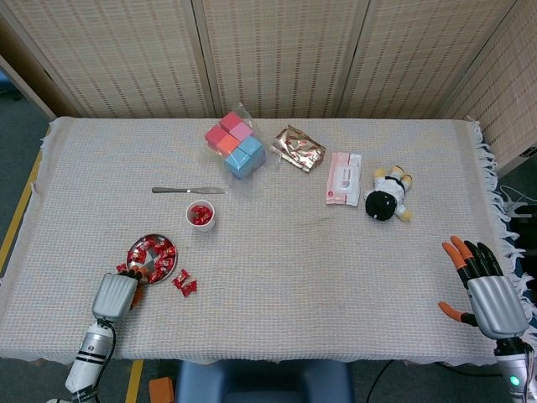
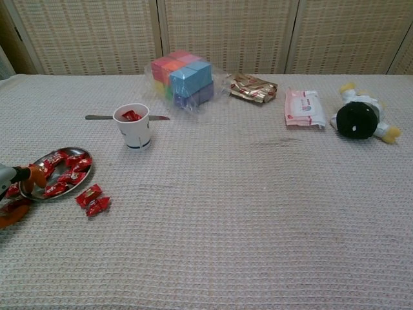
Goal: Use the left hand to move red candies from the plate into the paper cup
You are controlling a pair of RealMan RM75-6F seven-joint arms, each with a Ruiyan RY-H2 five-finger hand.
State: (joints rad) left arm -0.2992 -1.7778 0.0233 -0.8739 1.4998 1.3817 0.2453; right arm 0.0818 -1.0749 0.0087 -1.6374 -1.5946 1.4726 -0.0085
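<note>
A small metal plate (image 1: 138, 251) (image 2: 29, 187) holding several red candies (image 1: 153, 253) (image 2: 64, 169) sits at the front left of the table. My left hand (image 1: 116, 293) (image 2: 13, 194) is at the plate's near-left rim, with its orange fingertips reaching onto the plate among the candies. Whether they hold a candy is hidden. Behind and to the right of the plate stands the white paper cup (image 1: 200, 216) (image 2: 135, 126), with red candy inside. My right hand (image 1: 483, 286) rests far off at the front right with its fingers spread and nothing in it.
Two loose red candies (image 1: 184, 283) (image 2: 92, 199) lie on the cloth right of the plate. A knife (image 1: 188, 191) lies behind the cup. Coloured blocks (image 1: 236, 144), a foil packet (image 1: 298, 149), a wipes pack (image 1: 343, 178) and a plush toy (image 1: 388, 197) sit further back.
</note>
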